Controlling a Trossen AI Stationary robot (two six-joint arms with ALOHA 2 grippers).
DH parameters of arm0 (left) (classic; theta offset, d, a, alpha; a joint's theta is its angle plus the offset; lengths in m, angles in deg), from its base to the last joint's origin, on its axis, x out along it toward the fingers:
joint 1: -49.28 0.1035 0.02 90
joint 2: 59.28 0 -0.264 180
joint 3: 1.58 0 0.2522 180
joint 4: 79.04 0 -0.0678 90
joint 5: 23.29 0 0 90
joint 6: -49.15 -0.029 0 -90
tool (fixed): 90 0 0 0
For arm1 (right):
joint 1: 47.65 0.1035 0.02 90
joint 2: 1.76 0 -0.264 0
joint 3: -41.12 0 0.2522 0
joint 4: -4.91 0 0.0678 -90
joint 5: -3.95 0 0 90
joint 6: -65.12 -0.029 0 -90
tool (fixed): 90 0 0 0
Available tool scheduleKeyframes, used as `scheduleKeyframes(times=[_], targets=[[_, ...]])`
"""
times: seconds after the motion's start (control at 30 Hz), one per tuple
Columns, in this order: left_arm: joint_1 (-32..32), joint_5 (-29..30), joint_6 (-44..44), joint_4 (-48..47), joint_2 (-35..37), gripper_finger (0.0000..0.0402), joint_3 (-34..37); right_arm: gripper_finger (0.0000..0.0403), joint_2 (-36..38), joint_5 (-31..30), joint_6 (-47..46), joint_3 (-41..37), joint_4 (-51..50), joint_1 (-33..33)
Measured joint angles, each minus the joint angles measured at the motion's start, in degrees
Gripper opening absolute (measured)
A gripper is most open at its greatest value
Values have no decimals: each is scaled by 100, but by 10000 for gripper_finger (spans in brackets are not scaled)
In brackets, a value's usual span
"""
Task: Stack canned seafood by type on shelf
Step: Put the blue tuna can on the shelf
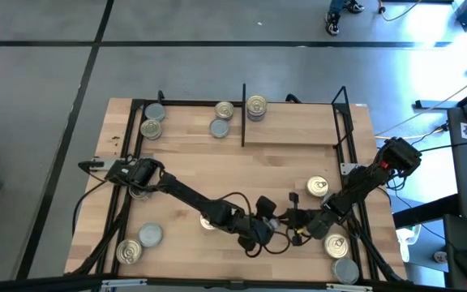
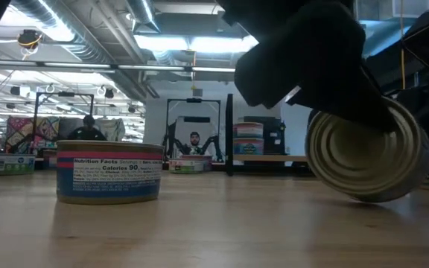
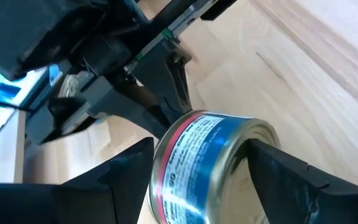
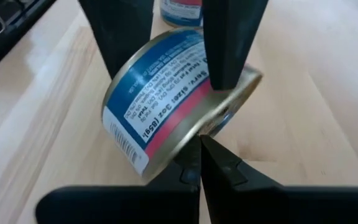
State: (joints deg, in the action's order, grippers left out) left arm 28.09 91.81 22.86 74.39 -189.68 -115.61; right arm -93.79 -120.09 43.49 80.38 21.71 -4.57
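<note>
My left gripper point(image 1: 259, 231) point(image 3: 201, 168) is part open around one can of seafood point(image 3: 197, 162) point(image 4: 160, 93), blue and red labelled, near the table's front middle. In the low view this can point(image 2: 367, 152) is turned on edge with a ringed flat face toward the camera. My right gripper point(image 1: 292, 217) point(image 4: 200, 146) is shut, its tips at the can's rim. At the back, cans stand on their bases: a stack point(image 1: 255, 106) on the shelf right of the black divider point(image 1: 243, 113), and several singles point(image 1: 224, 109) point(image 1: 150, 128) on the tabletop to its left. My left gripper straddles the can's two flat faces, one finger point(image 3: 272, 174) by the gold lid face point(image 3: 261, 138), the other by the opposite face. The fingers slant down from the table's left. The can is tilted on edge; whether its lower rim touches the table I cannot tell. My right gripper lies with its shut fingertips point(image 4: 199, 142) on the rim of the can's face point(image 4: 219, 121) that is turned toward it. It comes slanting down from the table's right. It holds the can by the rim.
Other loose cans stand on the tabletop: two at the front left point(image 1: 150, 235) point(image 1: 128, 251), one under the left arm point(image 1: 209, 221), three on the right point(image 1: 318, 186) point(image 1: 336, 245) point(image 1: 345, 269). The nearest one in the low view point(image 2: 109, 171) stands left of the held can.
</note>
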Motion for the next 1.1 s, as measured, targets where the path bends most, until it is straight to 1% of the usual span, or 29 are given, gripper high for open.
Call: scheduleKeyframes(times=[0.1, 0.33, 0.5, 0.6, 0.7, 0.83, 0.9, 1.03, 1.1], targets=[[-72, 127, 78, -87, 33, 253, -2, 10, 0, -42, -1, 9, 4, 1], [-317, 693, 341, -439, 210, 253, -8, 10, 0, -83, -6, 24, 110, 8], [-487, 789, 1144, -941, 212, 253, -7, 10, 0, -59, 134, 121, 174, 8], [-546, 822, 1759, -973, 215, 253, 120, 10, 2, 66, 269, 341, 38, 8], [-554, 921, 2177, -1017, 215, 253, 329, 10, 2, 109, 402, 618, -236, 8], [-496, 988, 2608, -841, 214, 253, 698, 10, 2, 140, 542, 959, -628, 7], [-478, 1002, 2645, -707, 206, 253, 820, 10, 2, 161, 548, 1089, -804, -22], [-442, 1024, 2605, -20, 206, 253, 1093, 10, 4, 238, 557, 1210, -1031, -218], [-420, 1017, 2591, 178, 206, 253, 1170, 10, 4, 276, 575, 1226, -1072, -347]])
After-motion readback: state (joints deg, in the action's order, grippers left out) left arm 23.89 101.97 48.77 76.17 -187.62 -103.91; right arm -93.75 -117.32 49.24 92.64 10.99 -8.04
